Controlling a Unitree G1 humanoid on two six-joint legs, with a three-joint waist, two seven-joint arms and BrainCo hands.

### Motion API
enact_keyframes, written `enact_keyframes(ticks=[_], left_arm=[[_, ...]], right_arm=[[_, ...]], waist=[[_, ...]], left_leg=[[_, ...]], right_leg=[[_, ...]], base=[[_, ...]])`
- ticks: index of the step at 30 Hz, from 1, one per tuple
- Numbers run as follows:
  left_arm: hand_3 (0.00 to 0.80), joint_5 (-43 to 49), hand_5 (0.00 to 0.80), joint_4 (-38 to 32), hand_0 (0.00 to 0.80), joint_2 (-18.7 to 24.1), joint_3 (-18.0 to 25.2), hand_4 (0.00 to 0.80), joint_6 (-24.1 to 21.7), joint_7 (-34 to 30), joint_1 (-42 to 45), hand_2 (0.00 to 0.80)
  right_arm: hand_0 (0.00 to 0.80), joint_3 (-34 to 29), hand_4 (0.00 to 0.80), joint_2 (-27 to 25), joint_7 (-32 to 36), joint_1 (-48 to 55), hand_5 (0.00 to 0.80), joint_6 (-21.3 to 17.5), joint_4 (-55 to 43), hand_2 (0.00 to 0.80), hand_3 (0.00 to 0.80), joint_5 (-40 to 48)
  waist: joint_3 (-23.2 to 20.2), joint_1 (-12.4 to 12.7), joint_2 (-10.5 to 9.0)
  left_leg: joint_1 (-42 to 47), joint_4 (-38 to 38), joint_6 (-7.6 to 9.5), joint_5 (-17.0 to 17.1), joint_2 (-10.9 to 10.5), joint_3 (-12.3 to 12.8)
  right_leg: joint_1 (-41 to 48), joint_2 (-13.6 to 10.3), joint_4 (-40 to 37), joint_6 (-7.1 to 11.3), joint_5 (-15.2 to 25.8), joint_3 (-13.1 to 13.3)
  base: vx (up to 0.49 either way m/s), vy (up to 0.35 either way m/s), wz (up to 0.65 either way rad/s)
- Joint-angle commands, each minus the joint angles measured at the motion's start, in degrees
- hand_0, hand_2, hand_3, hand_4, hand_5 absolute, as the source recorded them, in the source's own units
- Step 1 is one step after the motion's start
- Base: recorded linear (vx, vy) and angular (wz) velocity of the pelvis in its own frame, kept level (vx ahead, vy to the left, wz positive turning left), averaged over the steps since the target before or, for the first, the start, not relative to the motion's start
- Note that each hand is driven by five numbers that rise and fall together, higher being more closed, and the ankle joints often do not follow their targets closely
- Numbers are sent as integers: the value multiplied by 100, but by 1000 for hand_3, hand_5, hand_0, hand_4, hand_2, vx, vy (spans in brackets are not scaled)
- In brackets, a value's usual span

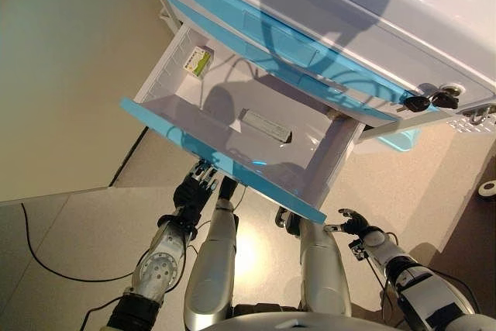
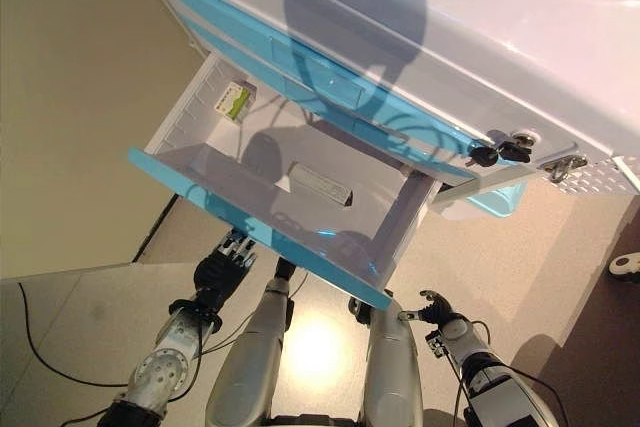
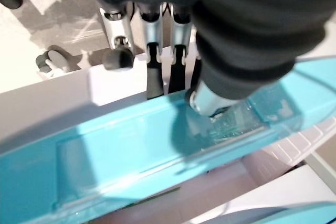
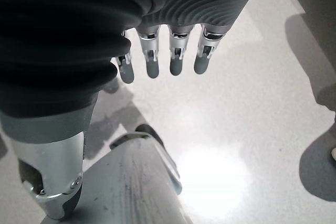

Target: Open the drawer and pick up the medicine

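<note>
Left hand (image 1: 195, 190) hooks the drawer (image 1: 232, 168) front, right hand (image 1: 353, 224) slack and empty — I'd pinch the light, stiff medicine box (image 1: 197, 60) in the back corner by its long sides.

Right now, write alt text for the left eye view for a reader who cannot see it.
A white cabinet's blue-fronted drawer stands pulled open, holding a green-and-white medicine box in a back corner and a long pale box mid-floor. The left hand is at the drawer front; the right hand hangs empty, lower right.
</note>
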Motion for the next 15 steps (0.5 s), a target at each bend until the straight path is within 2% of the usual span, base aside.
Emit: enact_keyframes(ticks=[1, 4, 9, 10, 11, 15], left_arm=[[800, 21, 800, -3341, 800, -73, 437, 800, -1178, -1086, -1169, 800], [800, 69, 800, -3609, 800, -72, 427, 800, -1316, -1136, -1531, 800], [800, -23, 800, -3618, 800, -217, 331, 800, -1468, -1111, -1675, 800], [593, -78, 593, -3586, 593, -271, 285, 593, -1456, -1091, -1642, 593], [0, -75, 0, -3522, 0, -277, 275, 0, -1456, -1066, -1607, 0], [0, -133, 0, -3436, 0, -307, 230, 0, -1297, -999, -1381, 0]], right_arm=[[0, 302, 0, 119, 67, 410, 0, -1, 308, 0, 0, -228], [0, 322, 0, 121, 65, 485, 0, -36, 354, 0, 0, -193], [0, 402, 0, 138, 74, 516, 0, -76, 439, 0, 0, -180], [0, 391, 0, 140, 67, 519, 0, -92, 431, 0, 0, -151], [0, 383, 0, 131, 52, 514, 0, -99, 428, 0, 0, -139], [0, 311, 0, 91, 23, 519, 0, -96, 432, 0, 0, -106]], waist=[[-551, 124, 321], [-611, 82, 318], [-658, 26, 280], [-657, 9, 271], [-647, -1, 267], [-630, -28, 253]], left_leg=[[-521, 146, 164, 273, -285, 106], [-482, 113, 146, 264, -291, 96], [-424, 28, 143, 258, -280, 135], [-415, -3, 141, 269, -272, 160], [-403, -33, 138, 281, -266, 182], [-358, -117, 160, 309, -238, 251]], right_leg=[[353, -32, -422, 448, 205, -75], [361, -39, -398, 437, 169, -63], [383, -21, -470, 442, 201, -27], [394, -14, -515, 447, 223, -19], [394, -4, -551, 453, 242, -3], [388, 18, -663, 494, 323, 71]], base=[[-71, 37, -2], [-5, 11, 3], [4, 0, 1], [0, 0, 0], [0, 0, 0], [8, 20, -5]])
